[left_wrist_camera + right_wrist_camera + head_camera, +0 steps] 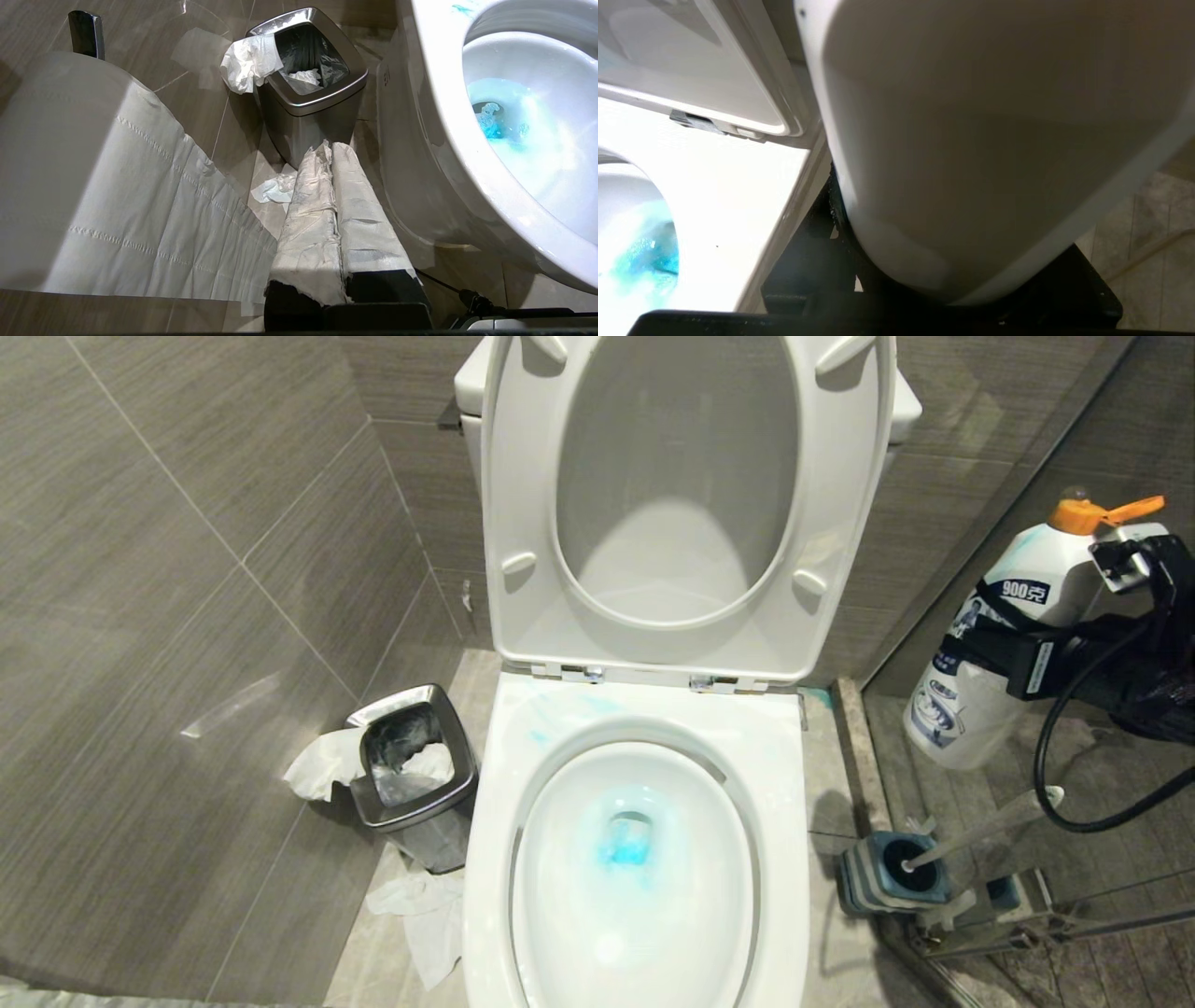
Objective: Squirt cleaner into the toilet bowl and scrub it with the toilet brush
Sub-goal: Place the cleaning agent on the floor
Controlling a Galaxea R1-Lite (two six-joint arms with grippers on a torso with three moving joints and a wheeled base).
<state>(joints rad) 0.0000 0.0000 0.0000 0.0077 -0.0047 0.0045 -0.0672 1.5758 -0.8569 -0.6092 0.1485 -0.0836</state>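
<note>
The white toilet bowl (653, 709) stands open, seat and lid raised. Turquoise cleaner (624, 845) tints the water, and thin smears lie on the back rim. To the right of the bowl my right gripper (1004, 649) is shut on a white cleaner bottle (962, 719), held tilted, its orange cap (1083, 513) up. In the right wrist view the bottle (971, 140) fills the frame between the black fingers (798, 261). The toilet brush (990, 826) stands in its blue-grey holder (873, 887) on the floor at the right. My left gripper (331, 144), wrapped in white tape, hangs shut and empty left of the bowl (439, 154).
A steel-rimmed waste bin (411, 770) with crumpled tissue sits left of the toilet, and more tissue (420, 905) lies on the floor. A toilet paper roll (93, 186) hangs close to the left gripper. A raised threshold and glass partition (859, 756) run along the right.
</note>
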